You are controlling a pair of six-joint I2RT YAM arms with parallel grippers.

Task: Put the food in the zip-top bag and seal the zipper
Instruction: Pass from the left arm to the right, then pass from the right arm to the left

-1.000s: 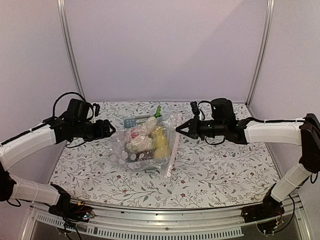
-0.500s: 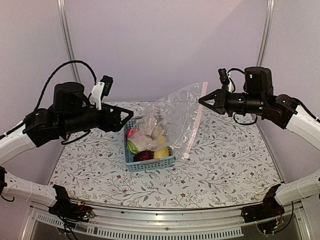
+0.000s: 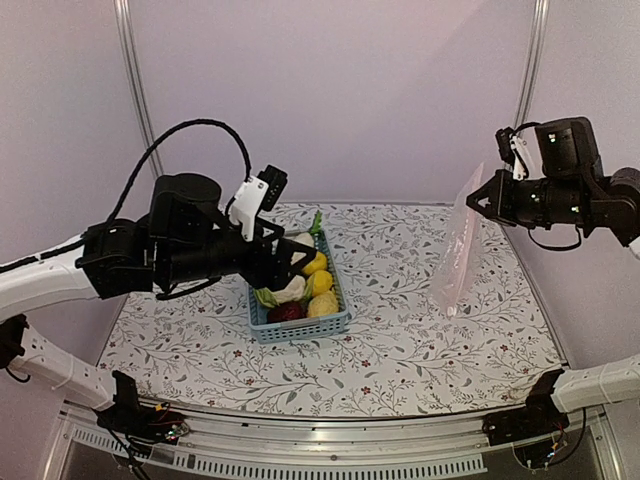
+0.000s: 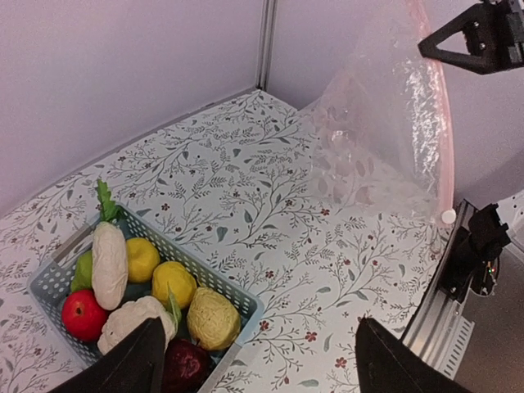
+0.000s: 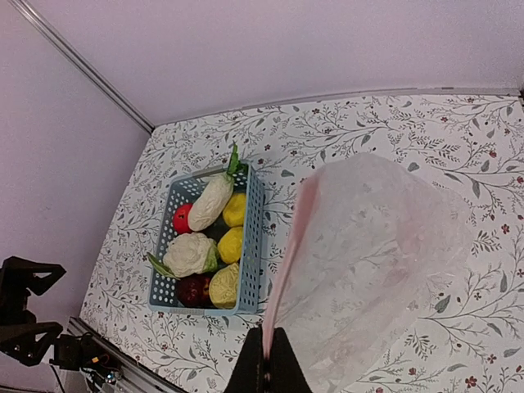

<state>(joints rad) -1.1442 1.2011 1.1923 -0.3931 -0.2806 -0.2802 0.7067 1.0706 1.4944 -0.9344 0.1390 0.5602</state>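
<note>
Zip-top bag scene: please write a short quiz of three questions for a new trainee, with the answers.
1. True or false: the zip-top bag hangs in the air from the right tool.
2. Where is the food? A: inside the bag. B: in the light-blue basket. C: nowhere in view.
3. Is the left tool open or shut?
Key: 1 true; 2 B; 3 open.
</note>
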